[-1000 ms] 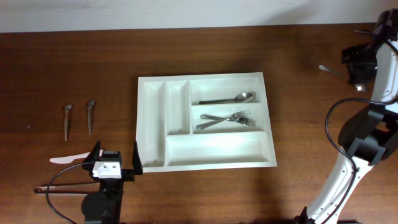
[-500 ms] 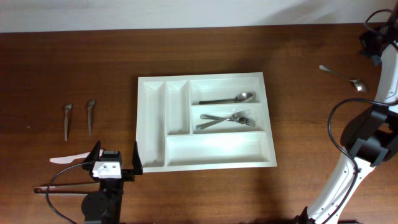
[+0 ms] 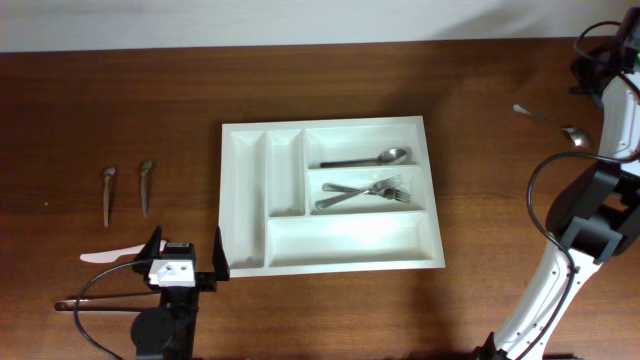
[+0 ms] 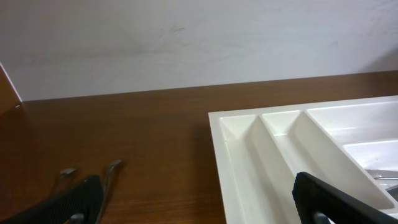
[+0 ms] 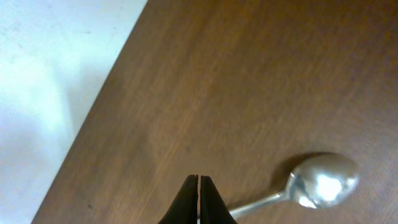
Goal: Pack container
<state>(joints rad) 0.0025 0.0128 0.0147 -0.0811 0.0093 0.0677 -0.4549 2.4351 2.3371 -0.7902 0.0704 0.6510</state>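
The container (image 3: pixel 330 127), a large white tray, lies mid-table. One wide compartment holds a spoon (image 3: pixel 370 158) and the one beside it holds two crossed forks (image 3: pixel 365 192). My left gripper (image 3: pixel 186 262) stands open at the tray's near left corner with nothing between its fingers. In the left wrist view it (image 4: pixel 199 202) faces the container's (image 4: pixel 280 134) narrow compartments. At the table's far right a loose spoon (image 3: pixel 555 124) lies flat. The right arm (image 3: pixel 618 110) hangs there. My right gripper (image 5: pixel 198 180) is shut on nothing, with that spoon (image 5: pixel 311 183) just on the near side of its tips.
Two small metal utensils (image 3: pixel 108 192) (image 3: pixel 145 185) lie side by side on the left of the table. A white plastic knife (image 3: pixel 110 256) lies near my left gripper. A black cable loops beside the right arm's base (image 3: pixel 540 200).
My right gripper has closed and drawn back from over the loose spoon toward the far right corner. The spoon stays on the table. The left arm has not moved.
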